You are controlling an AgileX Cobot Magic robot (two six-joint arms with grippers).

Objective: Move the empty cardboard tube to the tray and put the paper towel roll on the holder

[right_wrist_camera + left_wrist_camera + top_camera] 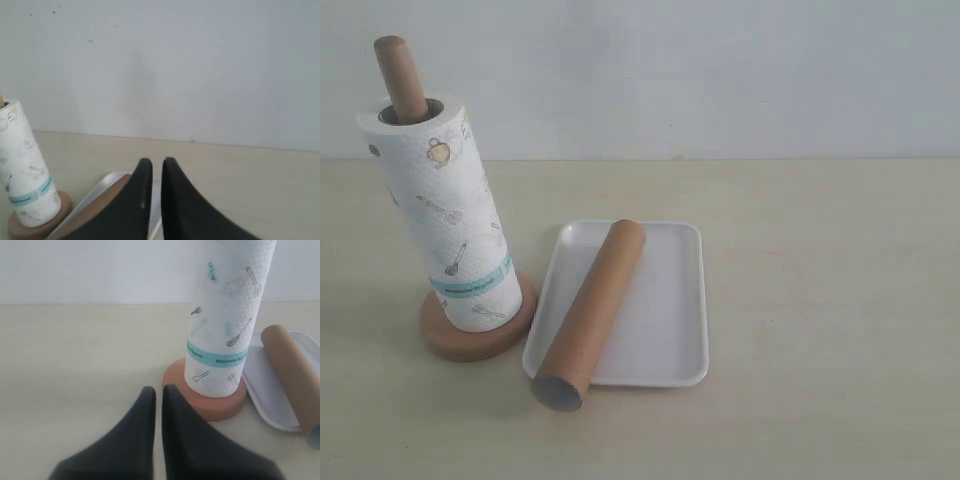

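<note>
The roll (445, 230) sits upright on the holder (470, 338) at the exterior frame's left, and the tube (590, 310) lies slantwise on the tray (665, 300) at centre, its grey end overhanging the lower-left rim. The left claw (155, 390) is the nearer, with the holder just beyond its tips. It and the right claw (153, 162) are both pinched nearly shut and empty, with bare table (820, 300) around.

The desk (840, 400) was viewed from in front and above by the exterior camera, facing the wall (720, 70). The wrist cameras were held low, the left nearest the paper towel roll (225, 315). That roll, the holder (220, 402) and the tray (257, 380) were shared by all views.
</note>
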